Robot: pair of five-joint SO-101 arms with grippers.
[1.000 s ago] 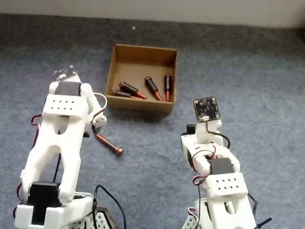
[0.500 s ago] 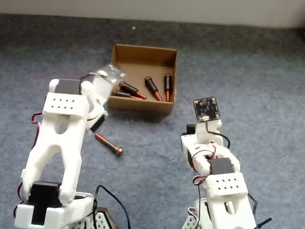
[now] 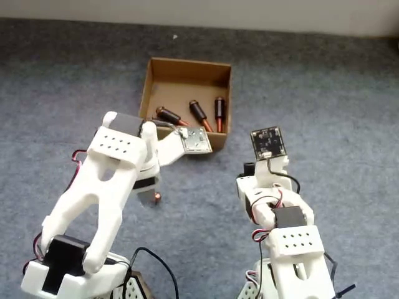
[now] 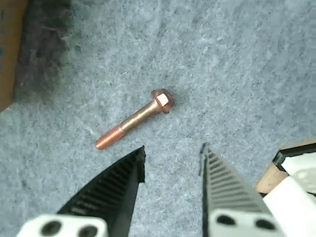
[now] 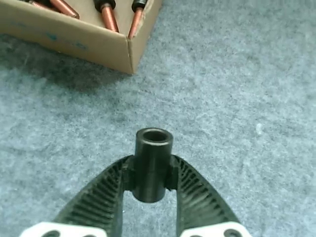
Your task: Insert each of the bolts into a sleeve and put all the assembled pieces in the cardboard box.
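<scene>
– Copper bolt (image 4: 134, 121): where does it lie?
– Flat on the grey carpet (image 4: 247, 59), alone. It is on the near-edge side of the box (image 3: 190, 61), off its left front corner.
– And from the left gripper (image 4: 173, 150)?
– Just ahead of it, touching neither finger. The jaws stand apart and hold nothing. The bolt's long axis runs slantwise to the gap, with the head near the gap's middle and the thread out past one finger. I judge the wrist needs a turn, or the grip lands up by the head.
– Which arm is nearer?
– The left, right over it. The right gripper (image 5: 151, 165) sits well apart, toward the carpet's right edge, clamped on the black sleeve (image 5: 153, 148), bore open.
</scene>
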